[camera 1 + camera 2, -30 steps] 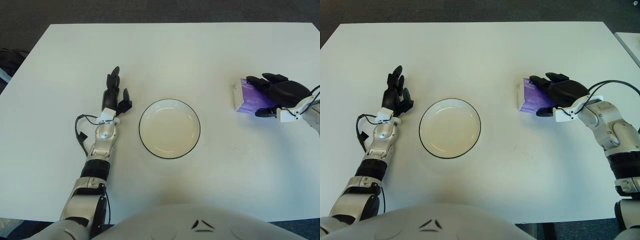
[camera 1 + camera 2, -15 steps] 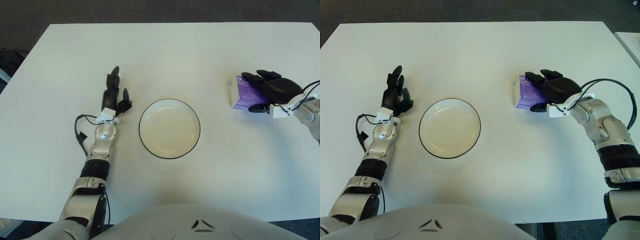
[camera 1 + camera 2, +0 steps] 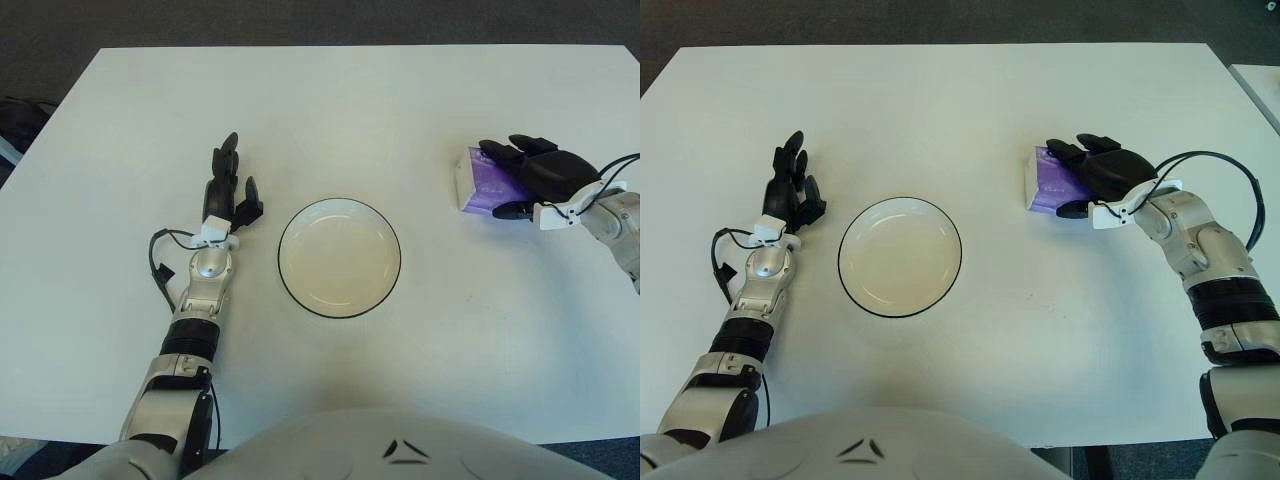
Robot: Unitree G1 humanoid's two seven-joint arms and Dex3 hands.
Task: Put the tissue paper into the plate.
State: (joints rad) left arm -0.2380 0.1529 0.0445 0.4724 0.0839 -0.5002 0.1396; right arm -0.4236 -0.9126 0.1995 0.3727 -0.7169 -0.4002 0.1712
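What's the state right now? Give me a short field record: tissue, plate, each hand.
tissue pack: purple tissue pack, right of the plate, under the right hand
plate: white plate, dark rim, nothing in it, table centre
right hand: right hand, fingers wrapped over the pack
left hand: left hand, left of the plate, fingers extended, holding nothing
task: pack not yet in plate

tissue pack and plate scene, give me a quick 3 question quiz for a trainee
1. True or false: the tissue pack already lies in the plate.
2. Which hand covers the tissue pack? A) left hand B) right hand
3. Fill in: the plate shows between the two hands and holds ____.

Key:
1. False; it is on the table, right of the plate.
2. B; the left hand shows left of the plate, fingers extended.
3. Nothing.
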